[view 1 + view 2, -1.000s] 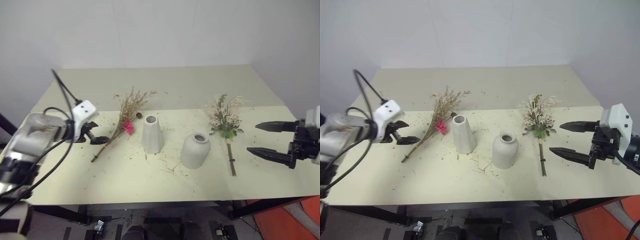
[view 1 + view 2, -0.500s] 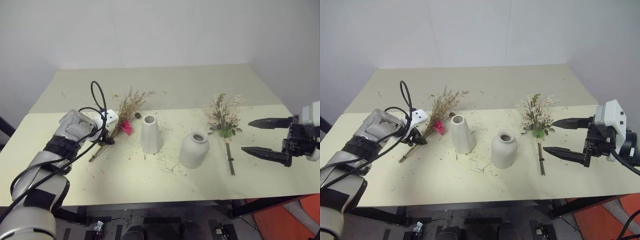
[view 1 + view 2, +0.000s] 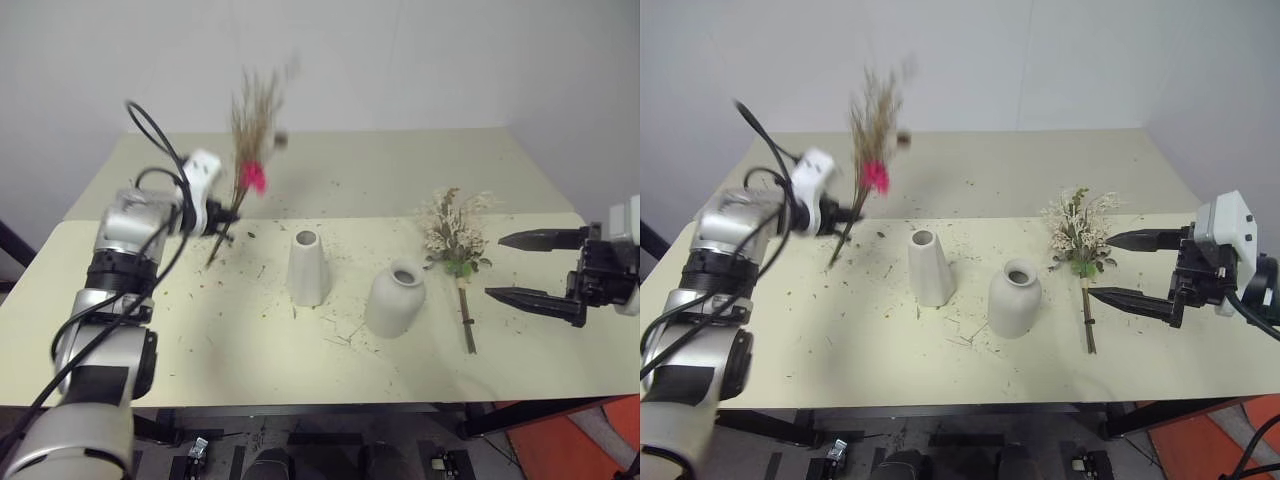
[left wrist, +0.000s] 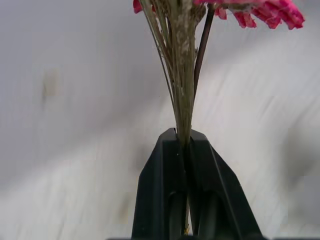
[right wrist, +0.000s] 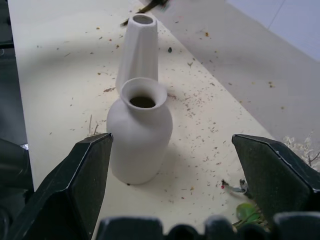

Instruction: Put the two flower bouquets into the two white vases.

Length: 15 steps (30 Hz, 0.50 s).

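Note:
My left gripper (image 3: 224, 224) is shut on the lower stems of the thin tan bouquet (image 3: 250, 120), which it holds upright above the table's left side, with the pink flower (image 3: 252, 178) just above the grip. In the left wrist view the fingers (image 4: 165, 170) pinch the stems (image 4: 183, 100). The tall cone vase (image 3: 307, 268) and the dome vase (image 3: 396, 300) stand mid-table. The cream-white bouquet (image 3: 455, 232) lies flat to their right. My right gripper (image 3: 495, 266) hovers open just right of that bouquet, pointing toward the dome vase (image 5: 140, 132).
The pale yellow table (image 3: 250, 350) is strewn with dried plant crumbs around the vases. Its front edge runs close below the vases. A white wall rises behind. An orange object (image 3: 585, 445) sits below the table's right corner.
My left gripper has shut on the tan bouquet's stems and lifted it off the table, swinging it upright. The right gripper has stayed open in place.

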### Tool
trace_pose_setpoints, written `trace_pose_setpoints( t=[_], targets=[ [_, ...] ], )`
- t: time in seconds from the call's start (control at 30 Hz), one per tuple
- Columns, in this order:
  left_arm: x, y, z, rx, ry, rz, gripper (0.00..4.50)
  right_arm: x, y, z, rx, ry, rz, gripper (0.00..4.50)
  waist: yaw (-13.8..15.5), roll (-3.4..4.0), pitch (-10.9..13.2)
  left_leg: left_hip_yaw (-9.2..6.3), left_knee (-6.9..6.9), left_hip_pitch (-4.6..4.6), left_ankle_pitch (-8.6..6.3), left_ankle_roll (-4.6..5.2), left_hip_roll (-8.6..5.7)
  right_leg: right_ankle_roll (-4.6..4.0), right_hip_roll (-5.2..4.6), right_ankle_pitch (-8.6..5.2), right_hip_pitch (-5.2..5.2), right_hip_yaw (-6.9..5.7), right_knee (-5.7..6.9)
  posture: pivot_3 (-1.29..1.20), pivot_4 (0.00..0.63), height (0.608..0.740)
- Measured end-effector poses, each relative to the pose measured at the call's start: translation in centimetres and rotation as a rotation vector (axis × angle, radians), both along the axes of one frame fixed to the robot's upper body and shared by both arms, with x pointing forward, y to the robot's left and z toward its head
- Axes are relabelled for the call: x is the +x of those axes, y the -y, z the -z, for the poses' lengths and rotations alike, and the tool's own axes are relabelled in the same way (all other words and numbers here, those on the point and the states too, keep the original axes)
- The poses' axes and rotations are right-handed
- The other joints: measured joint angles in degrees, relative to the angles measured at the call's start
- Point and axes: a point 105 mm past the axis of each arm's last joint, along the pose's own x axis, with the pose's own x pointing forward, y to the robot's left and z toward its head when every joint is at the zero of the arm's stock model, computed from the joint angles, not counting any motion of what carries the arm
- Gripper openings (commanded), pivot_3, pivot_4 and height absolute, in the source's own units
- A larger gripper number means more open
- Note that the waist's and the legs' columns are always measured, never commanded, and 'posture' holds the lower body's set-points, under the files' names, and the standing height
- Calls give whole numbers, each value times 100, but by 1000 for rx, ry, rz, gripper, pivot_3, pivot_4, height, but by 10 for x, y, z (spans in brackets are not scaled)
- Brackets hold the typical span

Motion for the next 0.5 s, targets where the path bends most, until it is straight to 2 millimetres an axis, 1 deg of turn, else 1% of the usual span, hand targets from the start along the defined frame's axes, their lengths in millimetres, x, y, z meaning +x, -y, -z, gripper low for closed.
trace_pose_setpoints(
  t=[0.03, 0.1, 0.17, 0.3, 0.5],
  targets=[
    [-5, 7, -14, -78, 41, 47, 33, 1, -1, -1, -1, 3, -5, 4500, -4, 1, -1, 1, 0, 0, 0, 0, -1, 1, -1, 1, 1, 1, 1, 0, 150, 740],
    [-25, 27, -39, -205, 94, 199, 33, 2, -3, 1, -1, -4, -12, 4500, -33, 1, -1, 3, 1, 0, -3, 4, -1, 2, 0, 1, 1, 5, 0, 0, 150, 740],
    [-40, 40, -50, -250, 111, 308, 33, 3, -2, 2, 2, -10, -10, 4500, -36, 2, -1, 3, 1, 3, -3, 4, -2, 2, 0, 1, 1, 7, 1, 0, 150, 740],
    [-59, 54, -58, -289, 106, 445, 33, 3, -2, 1, 4, -7, -8, 4500, -31, 3, -1, 5, 2, 21, -2, 3, -3, 2, 3, 1, 8, 11, -7, 0, 150, 740],
    [-67, 60, -53, -271, 83, 507, 33, 1, -2, 7, 0, -22, -6, 4500, -30, 3, -1, 6, 2, 29, -1, 1, -3, 2, 5, 1, 14, 15, -6, 0, 150, 740]
  ],
)
